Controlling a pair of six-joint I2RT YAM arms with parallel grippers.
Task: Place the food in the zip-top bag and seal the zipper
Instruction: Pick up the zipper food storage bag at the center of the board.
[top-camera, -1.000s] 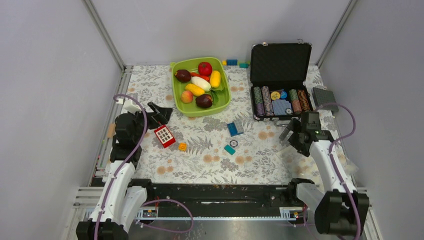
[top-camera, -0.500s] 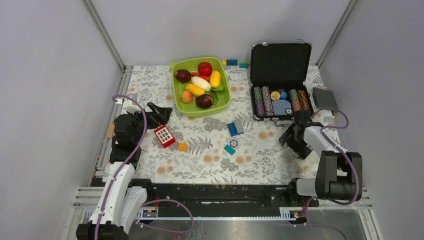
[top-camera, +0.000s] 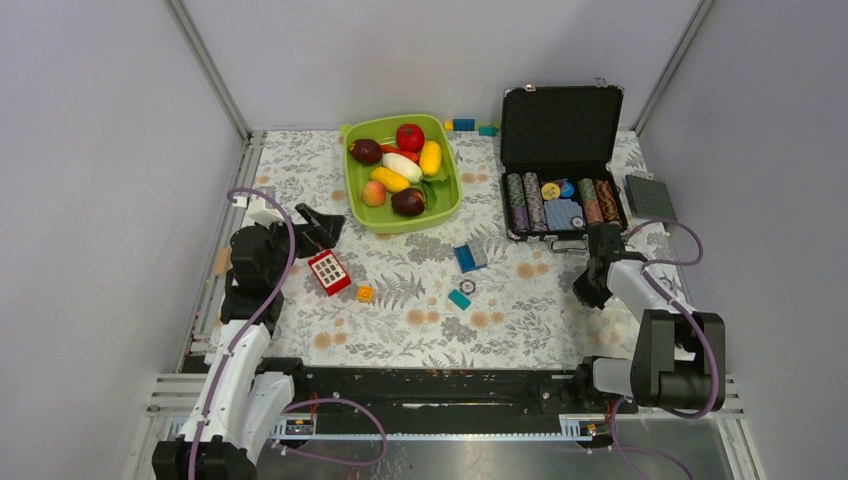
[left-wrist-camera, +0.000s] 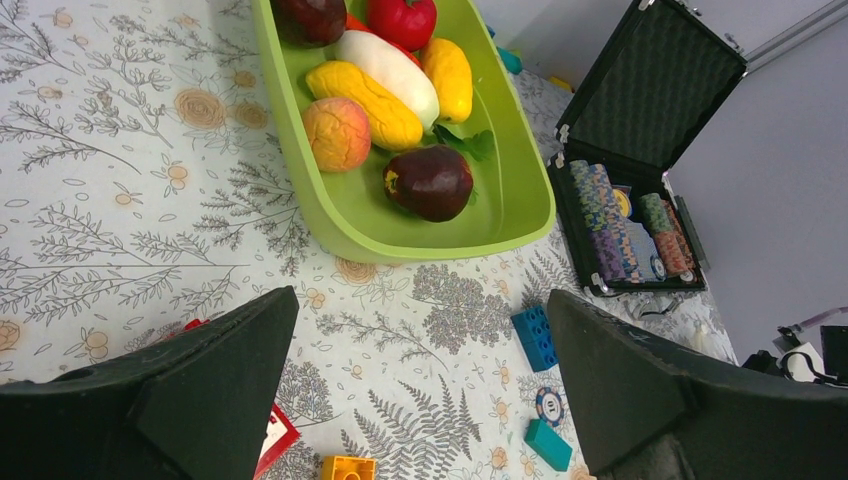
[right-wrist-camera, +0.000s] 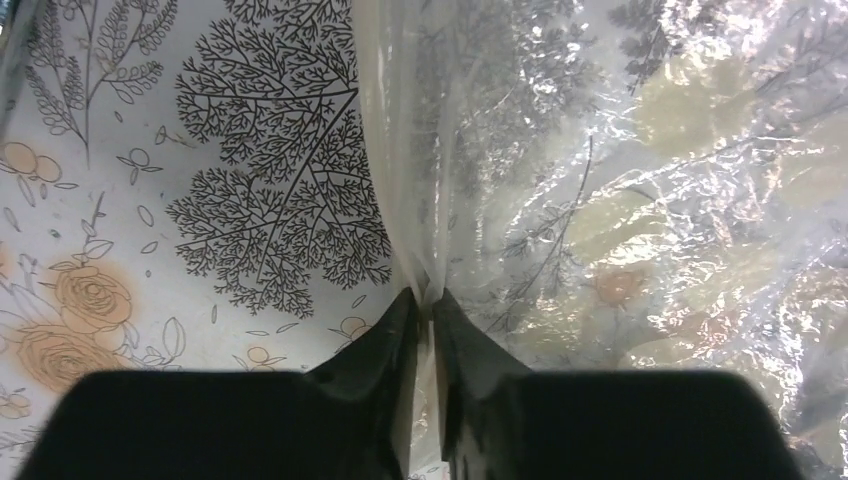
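The food (top-camera: 400, 165) lies in a lime-green tray (top-camera: 447, 205) at the back centre: red, maroon, white, yellow and peach pieces, also seen in the left wrist view with the maroon piece (left-wrist-camera: 430, 182) nearest. My left gripper (left-wrist-camera: 420, 300) hovers open over the tablecloth, short of the tray and empty. The zip-top bag (right-wrist-camera: 620, 180) is clear and crinkly and lies on the cloth at the right. My right gripper (right-wrist-camera: 430, 298) is shut on the bag's milky edge strip (right-wrist-camera: 395, 130), which stands up in a fold. In the top view this gripper (top-camera: 588, 290) is low at the table's right side.
An open black case of poker chips (top-camera: 560, 170) stands behind the right gripper. A red keypad toy (top-camera: 328, 271), an orange block (top-camera: 365, 293), a blue block (top-camera: 470, 256), a teal block (top-camera: 459, 299) and a loose chip (top-camera: 467, 286) lie mid-table. A grey plate (top-camera: 650, 196) is far right.
The right arm has dropped down toward the table, and its gripper has gone from open to shut on the bag's edge. The left arm has not moved.
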